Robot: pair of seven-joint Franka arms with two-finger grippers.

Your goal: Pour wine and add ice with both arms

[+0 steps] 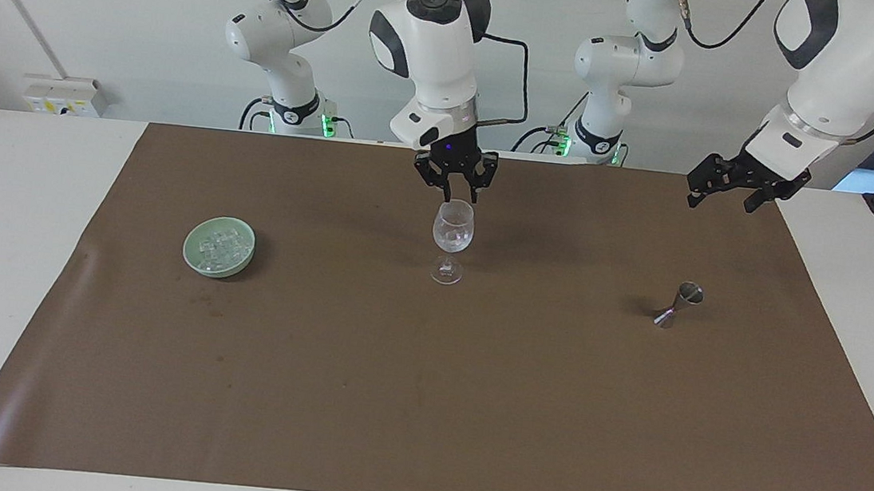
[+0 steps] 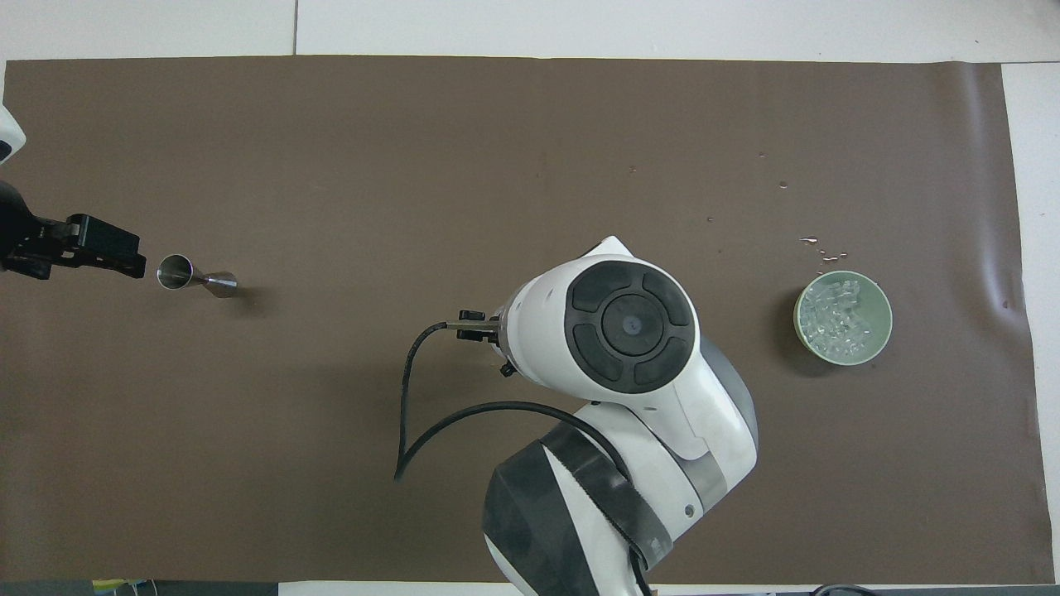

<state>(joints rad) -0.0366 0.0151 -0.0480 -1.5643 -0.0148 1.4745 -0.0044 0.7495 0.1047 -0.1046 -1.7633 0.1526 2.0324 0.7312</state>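
Observation:
A clear stemmed wine glass (image 1: 451, 240) stands upright at the middle of the brown mat, with a little ice in its bowl. My right gripper (image 1: 460, 193) hangs just above its rim, open and empty. In the overhead view the right arm (image 2: 629, 323) hides the glass. A green bowl (image 1: 219, 247) heaped with ice cubes (image 2: 838, 313) sits toward the right arm's end. A steel jigger (image 1: 678, 304) stands toward the left arm's end; it also shows in the overhead view (image 2: 195, 276). My left gripper (image 1: 718, 194) is open and raised beside the jigger, seen in the overhead view (image 2: 124, 252) too.
The brown mat (image 1: 422, 404) covers most of the white table. A few water drops (image 2: 820, 245) lie on the mat just farther from the robots than the bowl.

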